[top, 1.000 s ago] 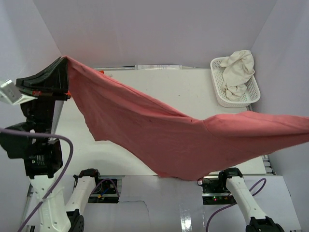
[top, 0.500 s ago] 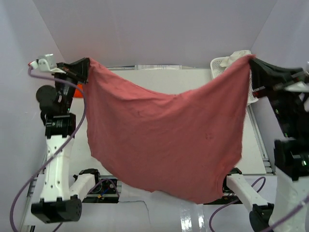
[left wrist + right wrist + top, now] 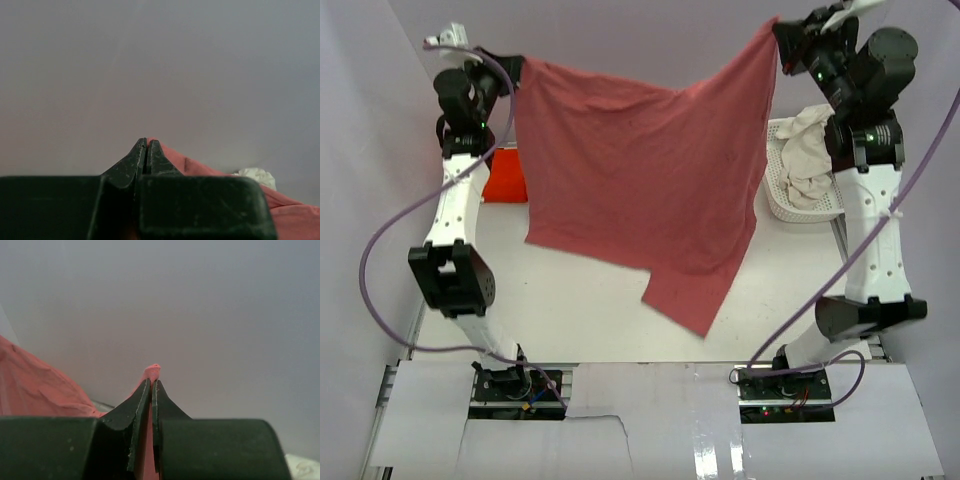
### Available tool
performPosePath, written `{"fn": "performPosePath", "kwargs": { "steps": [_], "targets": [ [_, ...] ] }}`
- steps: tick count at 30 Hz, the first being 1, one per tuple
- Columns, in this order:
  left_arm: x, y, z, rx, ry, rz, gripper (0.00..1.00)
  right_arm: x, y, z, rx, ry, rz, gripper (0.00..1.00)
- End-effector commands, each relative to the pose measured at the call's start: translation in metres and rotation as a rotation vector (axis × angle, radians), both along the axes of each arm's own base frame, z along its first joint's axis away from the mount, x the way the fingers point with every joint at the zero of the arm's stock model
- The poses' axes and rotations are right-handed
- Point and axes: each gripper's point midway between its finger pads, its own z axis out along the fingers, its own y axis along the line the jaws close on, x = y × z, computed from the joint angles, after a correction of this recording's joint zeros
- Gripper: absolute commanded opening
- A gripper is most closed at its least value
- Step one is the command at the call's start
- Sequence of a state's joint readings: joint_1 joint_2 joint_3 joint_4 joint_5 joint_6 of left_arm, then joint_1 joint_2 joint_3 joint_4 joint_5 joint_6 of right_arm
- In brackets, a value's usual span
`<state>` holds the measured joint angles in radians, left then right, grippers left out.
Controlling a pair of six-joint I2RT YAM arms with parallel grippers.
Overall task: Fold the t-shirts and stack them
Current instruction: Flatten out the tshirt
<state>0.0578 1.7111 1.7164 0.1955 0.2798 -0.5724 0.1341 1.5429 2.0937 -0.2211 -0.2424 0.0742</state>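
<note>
Top external view: the flat white table (image 3: 590, 310) fills the floor of the white-walled enclosure, and above it hangs the large dusty rose-red cloth t-shirt (image 3: 640, 180), spread wide in the air like a curtain between the two arms. Its upper edge sags a little between the two held corners. Its lower part hangs over the middle of the table, and one long flap trails down to a point near the table's near edge.

The white left arm (image 3: 455, 210) stands tall on the left side and the white right arm (image 3: 870, 200) on the right, both reaching up and toward the back wall.

A white plastic lattice basket (image 3: 778, 198) sits at the far right of the table, partly behind the hanging shirt's right edge. A crumpled cream-white cloth t-shirt (image 3: 808, 160) lies in it and spills over its rim. A bright orange-red cloth t-shirt (image 3: 505, 180) lies at the far left of the table, beside the left arm and half hidden by the hanging cloth.

The left gripper (image 3: 515, 72) is pinched tight on the rose-red shirt's upper left corner. The right gripper (image 3: 780, 35) is clamped on its upper right corner. Each wrist view shows black fingers pressed together with a sliver of red cloth at the tips.
</note>
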Motion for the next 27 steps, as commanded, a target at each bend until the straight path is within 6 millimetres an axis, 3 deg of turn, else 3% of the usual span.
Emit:
{"fn": "performPosePath", "kwargs": {
  "steps": [1, 2, 4, 5, 7, 8, 9, 10, 11, 12, 13, 14, 15, 16, 17, 18, 19, 20, 21, 22, 23, 24, 25, 27],
  "targets": [
    [0.003, -0.004, 0.091, 0.006, -0.202, -0.041, 0.0, -0.033, -0.011, 0.102, 0.037, -0.327, -0.035, 0.08],
    [0.007, -0.004, 0.097, 0.006, -0.203, -0.042, 0.0, -0.029, -0.013, 0.103, 0.048, -0.347, -0.041, 0.08],
    [0.001, -0.002, 0.131, -0.003, -0.292, -0.026, 0.0, -0.061, -0.026, 0.141, 0.108, -0.553, -0.08, 0.08],
    [-0.005, 0.001, 0.143, -0.005, -0.33, -0.012, 0.0, -0.053, -0.031, 0.134, 0.125, -0.562, -0.105, 0.08],
    [-0.021, 0.012, 0.169, -0.028, -0.413, 0.034, 0.0, -0.062, -0.046, 0.155, 0.163, -0.635, -0.161, 0.08],
    [-0.026, 0.015, 0.176, -0.032, -0.432, 0.042, 0.0, -0.08, -0.053, 0.174, 0.171, -0.684, -0.177, 0.08],
    [-0.029, 0.016, 0.178, -0.028, -0.438, 0.042, 0.0, -0.081, -0.055, 0.174, 0.169, -0.683, -0.185, 0.08],
    [-0.032, 0.015, 0.173, -0.022, -0.42, 0.038, 0.0, -0.1, -0.057, 0.179, 0.171, -0.704, -0.185, 0.08],
    [-0.032, 0.015, 0.163, -0.027, -0.398, 0.035, 0.0, -0.105, -0.055, 0.173, 0.168, -0.7, -0.176, 0.08],
    [-0.033, 0.015, 0.15, -0.035, -0.373, 0.034, 0.0, -0.072, -0.051, 0.13, 0.155, -0.589, -0.165, 0.08],
    [-0.038, 0.015, 0.141, -0.049, -0.374, 0.034, 0.0, -0.096, -0.052, 0.127, 0.164, -0.602, -0.157, 0.08],
    [-0.039, 0.015, 0.093, -0.075, -0.273, 0.035, 0.0, -0.091, -0.05, 0.107, 0.162, -0.547, -0.153, 0.08],
    [-0.043, 0.015, 0.072, -0.086, -0.233, 0.035, 0.0, -0.066, -0.048, 0.059, 0.165, -0.414, -0.148, 0.08],
    [-0.045, 0.013, 0.046, -0.098, -0.177, 0.03, 0.0, -0.074, -0.046, 0.044, 0.168, -0.364, -0.135, 0.08],
    [-0.05, 0.009, -0.01, -0.115, -0.058, 0.01, 0.0, -0.062, -0.042, 0.006, 0.157, -0.23, -0.126, 0.08],
    [-0.055, 0.005, -0.04, -0.125, 0.007, -0.002, 0.0, -0.058, -0.034, -0.023, 0.149, -0.146, -0.085, 0.08],
    [-0.06, 0.004, -0.07, -0.132, 0.072, -0.002, 0.0, -0.056, -0.028, -0.076, 0.175, -0.008, -0.056, 0.08],
    [-0.075, 0.004, -0.123, -0.144, 0.178, 0.011, 0.0, -0.057, -0.023, -0.116, 0.188, 0.107, -0.035, 0.08],
    [-0.084, 0.005, -0.146, -0.149, 0.229, 0.028, 0.0, -0.062, -0.014, -0.149, 0.2, 0.193, 0.01, 0.08],
    [-0.095, 0.005, -0.177, -0.158, 0.326, 0.049, 0.0, -0.074, -0.009, -0.212, 0.253, 0.34, 0.028, 0.08],
    [-0.105, 0.01, -0.204, -0.177, 0.415, 0.098, 0.0, -0.084, -0.006, -0.243, 0.281, 0.416, 0.038, 0.08],
    [-0.114, 0.018, -0.205, -0.183, 0.439, 0.152, 0.0, -0.094, -0.002, -0.271, 0.307, 0.485, 0.05, 0.08],
    [-0.125, 0.019, -0.225, -0.163, 0.537, 0.179, 0.0, -0.11, 0.0, -0.286, 0.325, 0.52, 0.066, 0.08],
    [-0.143, 0.028, -0.227, -0.09, 0.585, 0.229, 0.0, -0.136, -0.005, -0.349, 0.289, 0.738, 0.006, 0.08]
  ]
}}
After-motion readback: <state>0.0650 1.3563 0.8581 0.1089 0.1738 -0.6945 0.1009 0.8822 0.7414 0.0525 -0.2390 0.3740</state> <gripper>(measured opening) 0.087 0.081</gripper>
